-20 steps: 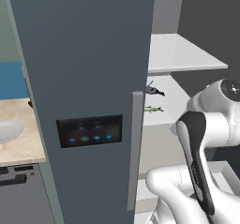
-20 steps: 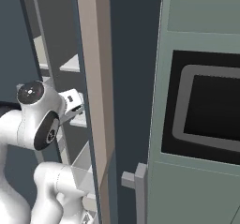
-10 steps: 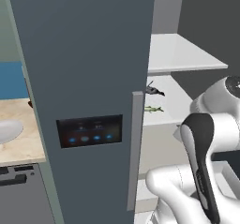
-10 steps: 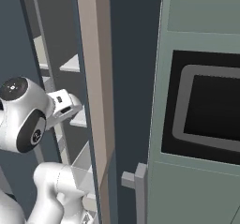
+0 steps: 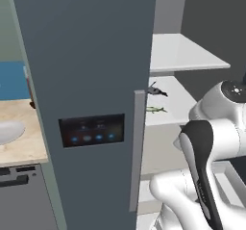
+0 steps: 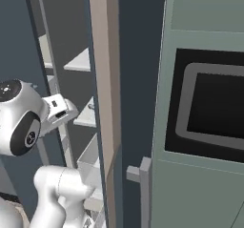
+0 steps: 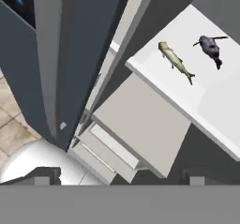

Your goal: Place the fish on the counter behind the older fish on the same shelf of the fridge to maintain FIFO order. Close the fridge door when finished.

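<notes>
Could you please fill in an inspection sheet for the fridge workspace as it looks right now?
Surface: white shelf inside the fridge, right door open.
Job's things: dark fish and pale older fish lie apart on that shelf, the dark one farther in; counter with white plate at left.
Clutter: nothing seen.
Grippers: gripper open, holding nothing, drawn back outside the shelf.
Cables: nothing seen.
Surroundings: grey bar handle, black panel with blue lights, built-in oven to the right, drawers below the shelf.
</notes>
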Available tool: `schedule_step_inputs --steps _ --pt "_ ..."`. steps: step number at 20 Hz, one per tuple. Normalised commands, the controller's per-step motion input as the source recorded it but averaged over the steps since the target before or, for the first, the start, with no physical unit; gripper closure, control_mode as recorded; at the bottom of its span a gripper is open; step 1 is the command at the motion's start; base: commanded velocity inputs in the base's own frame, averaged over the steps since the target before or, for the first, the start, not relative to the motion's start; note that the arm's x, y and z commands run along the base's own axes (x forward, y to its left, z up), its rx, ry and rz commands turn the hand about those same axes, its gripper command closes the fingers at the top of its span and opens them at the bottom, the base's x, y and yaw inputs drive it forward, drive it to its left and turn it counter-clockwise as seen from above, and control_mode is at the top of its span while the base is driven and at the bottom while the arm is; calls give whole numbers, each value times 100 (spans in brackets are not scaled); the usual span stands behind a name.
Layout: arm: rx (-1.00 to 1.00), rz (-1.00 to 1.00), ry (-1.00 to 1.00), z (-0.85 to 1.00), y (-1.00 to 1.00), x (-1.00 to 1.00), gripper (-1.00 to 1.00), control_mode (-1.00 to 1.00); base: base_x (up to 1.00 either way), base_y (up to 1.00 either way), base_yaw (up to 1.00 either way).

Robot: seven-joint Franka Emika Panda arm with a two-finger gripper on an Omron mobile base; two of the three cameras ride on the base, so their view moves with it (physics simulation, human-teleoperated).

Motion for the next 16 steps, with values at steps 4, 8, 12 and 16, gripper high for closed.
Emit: schedule_step_inputs --steps 4,8,12,16 --pt "0 0 0 0 0 0 -100 100 -100 41 0" --pt "0 0 0 0 0 0 -100 100 -100 27 0" --pt "0 0 0 0 0 0 -100 100 -95 5 0" --pt "0 0 0 0 0 0 -100 100 -62 -12 0"
